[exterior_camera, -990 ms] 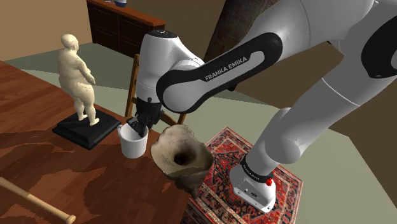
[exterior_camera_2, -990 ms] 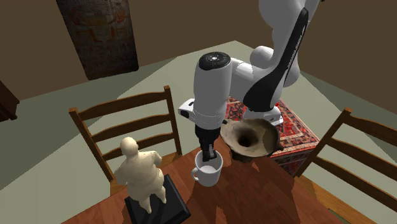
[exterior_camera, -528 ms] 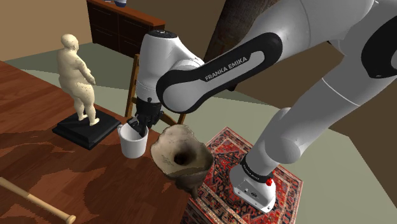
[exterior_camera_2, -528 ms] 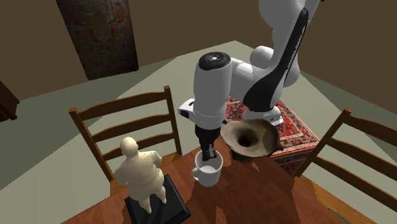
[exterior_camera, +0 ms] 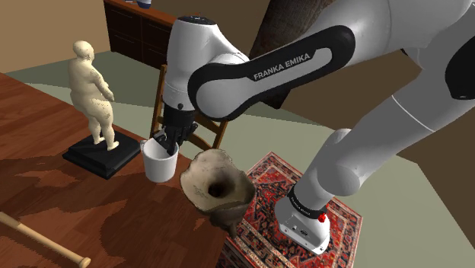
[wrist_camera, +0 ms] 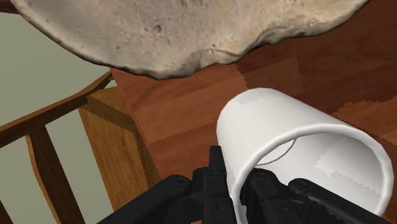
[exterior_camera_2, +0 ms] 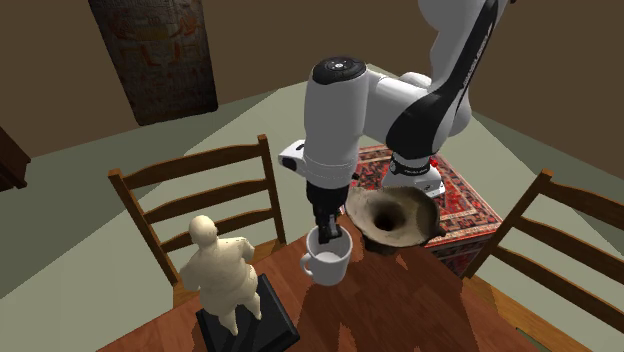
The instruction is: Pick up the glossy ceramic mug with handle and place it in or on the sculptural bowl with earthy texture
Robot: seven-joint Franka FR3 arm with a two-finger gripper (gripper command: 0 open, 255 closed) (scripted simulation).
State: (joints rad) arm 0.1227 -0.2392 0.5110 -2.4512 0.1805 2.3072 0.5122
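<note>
1. Gripper: black, two-finger, pointed down at the rim of the white glossy mug with handle.
2. Fingers set narrow and clamped on the mug wall. In the wrist view one finger is seen outside the wall and the other inside the mouth, w/ the rim pinched between them.
3. Mug is held upright under the gripper, mouth up; the handle is turned toward the shoulder view's left.
4. Mug is located over the edge of the dark reddish wooden table. Contact betw. base and tabletop cannot be told.
5. Tan rough-textured sculptural bowl is placed just beside the mug, on the shoulder view's right, at the table edge. Mug and bowl are apart.
6. Bowl is seen beyond the mug in the wrist view.
7. Cream figurine on a black base stands near the mug on the other side.
8. Wooden ladder-back chair is seen behind the table.
</note>
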